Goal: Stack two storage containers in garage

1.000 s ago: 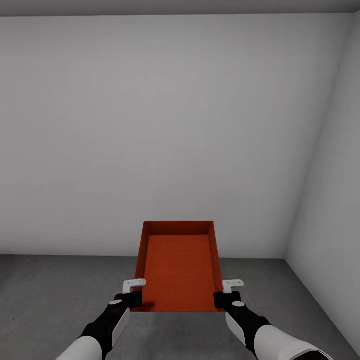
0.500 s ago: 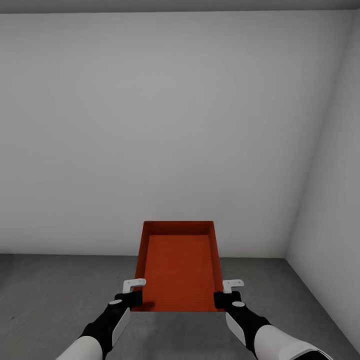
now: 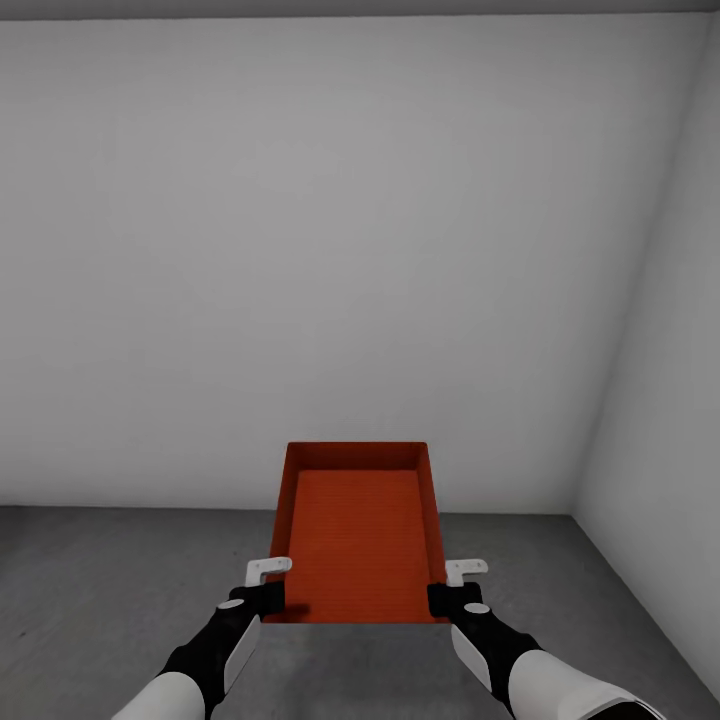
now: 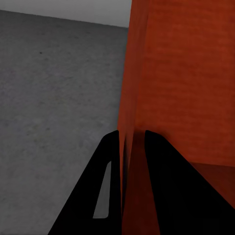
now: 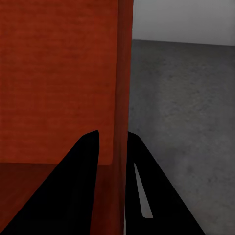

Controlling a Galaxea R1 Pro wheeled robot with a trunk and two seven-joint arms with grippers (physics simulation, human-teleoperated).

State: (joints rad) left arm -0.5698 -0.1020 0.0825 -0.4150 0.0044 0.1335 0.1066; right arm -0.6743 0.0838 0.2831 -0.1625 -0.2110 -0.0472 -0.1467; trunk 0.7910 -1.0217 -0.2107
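The left gripper was clamped on the left wall of a shallow red-orange rectangular storage container, its dark fingers straddling the thin wall near the bin's near corner, as the left wrist view showed. The right gripper pinched the opposite wall in the same way, one finger inside the bin and one outside. Between the two arms the lidless, empty bin was held level in the air, out in front of the robot.

Below it lay the dark grey, mottled concrete floor of the garage, with plain white-grey walls meeting in a corner ahead (no car or second bin in sight).

Judged from this, the carry of this bin was largely done and its set-down was not. Whether it was to go on the floor or on its twin could not be told.
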